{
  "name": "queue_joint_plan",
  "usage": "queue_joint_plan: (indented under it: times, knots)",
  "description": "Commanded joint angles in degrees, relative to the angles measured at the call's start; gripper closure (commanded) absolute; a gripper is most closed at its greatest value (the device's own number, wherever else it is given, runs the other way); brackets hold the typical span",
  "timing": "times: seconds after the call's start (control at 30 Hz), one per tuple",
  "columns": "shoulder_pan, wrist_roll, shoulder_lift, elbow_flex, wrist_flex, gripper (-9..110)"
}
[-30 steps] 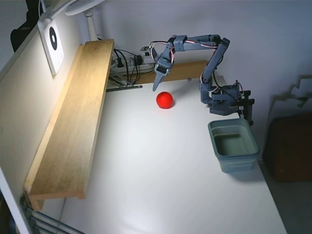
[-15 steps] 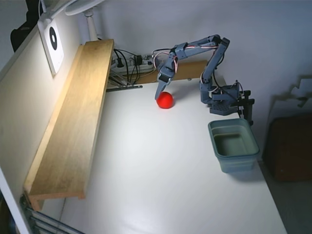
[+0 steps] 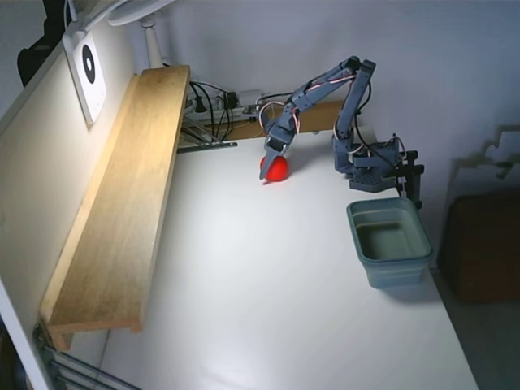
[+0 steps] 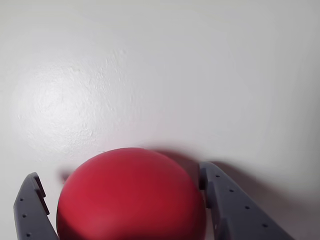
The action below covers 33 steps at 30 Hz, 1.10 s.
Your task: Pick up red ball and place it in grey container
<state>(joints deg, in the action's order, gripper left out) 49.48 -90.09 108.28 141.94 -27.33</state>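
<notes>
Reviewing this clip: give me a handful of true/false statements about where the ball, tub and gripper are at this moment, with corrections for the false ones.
1. The red ball sits between the two fingers of the gripper. True.
2. The ball is already inside the grey container. False: it is on the white table, well away from the container.
3. The grey container holds nothing visible. True.
4. The fingers are fully shut with no gap. False: in the wrist view they stand apart, one on each side of the ball.
5. The container stands on the wooden shelf. False: it stands on the table, near the arm's base.
</notes>
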Motion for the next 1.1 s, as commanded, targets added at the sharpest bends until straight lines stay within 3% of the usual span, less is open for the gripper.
queue_joint_plan:
  times: [0.0,0.5,0.53,1.07]
  knots:
    - [0.7,0.09,-0.77,1.39,3.16,63]
    - [0.7,0.09,-1.02,1.54,3.55,63]
    - [0.7,0.09,-1.02,1.54,3.55,78]
    - [0.7,0.09,-1.02,1.54,3.55,78]
